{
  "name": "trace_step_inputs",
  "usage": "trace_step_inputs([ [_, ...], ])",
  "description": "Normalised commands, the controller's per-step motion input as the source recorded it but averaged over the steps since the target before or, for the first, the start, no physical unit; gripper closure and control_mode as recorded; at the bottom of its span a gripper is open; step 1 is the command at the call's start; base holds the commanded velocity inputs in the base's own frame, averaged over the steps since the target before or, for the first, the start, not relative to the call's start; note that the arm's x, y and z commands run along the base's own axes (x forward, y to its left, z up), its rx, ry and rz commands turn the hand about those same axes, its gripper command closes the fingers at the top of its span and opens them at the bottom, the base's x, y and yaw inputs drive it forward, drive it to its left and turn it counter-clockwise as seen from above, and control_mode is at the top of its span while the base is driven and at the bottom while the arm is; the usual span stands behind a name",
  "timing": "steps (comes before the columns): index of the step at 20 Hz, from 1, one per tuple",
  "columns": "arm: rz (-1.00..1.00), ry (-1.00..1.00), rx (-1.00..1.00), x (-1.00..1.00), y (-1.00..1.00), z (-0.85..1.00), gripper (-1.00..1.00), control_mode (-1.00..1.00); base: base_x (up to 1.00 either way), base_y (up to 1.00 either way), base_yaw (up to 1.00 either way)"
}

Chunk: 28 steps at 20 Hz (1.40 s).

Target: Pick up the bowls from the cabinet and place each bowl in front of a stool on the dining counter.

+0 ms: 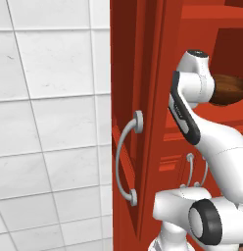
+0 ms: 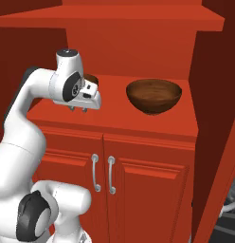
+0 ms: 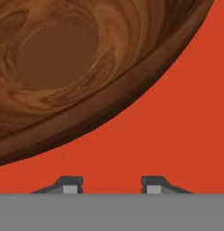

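1. Hand view puts me right above one bowl [image 3: 64, 58]: I see its hollow, the swirled grain and a thick rounded rim, with bare red shelf [image 3: 186, 113] between that rim and my fingertips [image 3: 71, 184].
2. My gripper [image 2: 79, 109] is spread, nothing between the tips, hanging just over the shelf at the near edge of this bowl.
3. Right base view shows that bowl mostly hidden behind my wrist, and a second bowl [image 2: 154, 95] standing upright further right on the same shelf, well apart from the hand.
4. Both sit inside the cabinet [image 2: 138, 28], whose door [image 1: 128, 122] stands swung open with its curved handle [image 1: 124, 157] towards me.
5. I judge the bowl stiff and fairly light, being wood, but glossy, so it may slip under a weak pinch.
6. Its body looks too wide for my jaws, so I would take it at the rim: one finger inside the hollow, one outside the wall, pinching the near lip.
7. Held by one edge it will likely tilt, so I would grip deep and lift gently, clear of the shelf above [image 2: 114, 19].
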Motion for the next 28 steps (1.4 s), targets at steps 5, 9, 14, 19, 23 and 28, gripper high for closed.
trace_step_inputs([
  [5, -0.05, 0.01, 0.00, -0.11, -0.15, 0.00, -1.00, -1.00, 0.00, 0.00, 0.00],
  [9, -0.30, 0.01, 0.01, -0.30, -0.72, 0.00, -1.00, -1.00, 0.00, 0.00, 0.00],
  [14, -0.46, 0.00, 0.11, -0.52, -0.85, 0.00, -1.00, -1.00, 0.00, 0.00, 0.00],
  [19, -0.51, 0.00, 0.19, -0.42, -0.78, 0.00, -1.00, -1.00, 0.00, 0.00, 0.00],
  [23, -0.42, -0.03, 0.23, -0.23, -0.61, 0.00, -1.00, -1.00, 0.00, 0.00, 0.00],
  [28, -0.34, -0.06, 0.25, -0.09, -0.35, 0.02, -1.00, -1.00, 0.00, 0.00, 0.00],
])
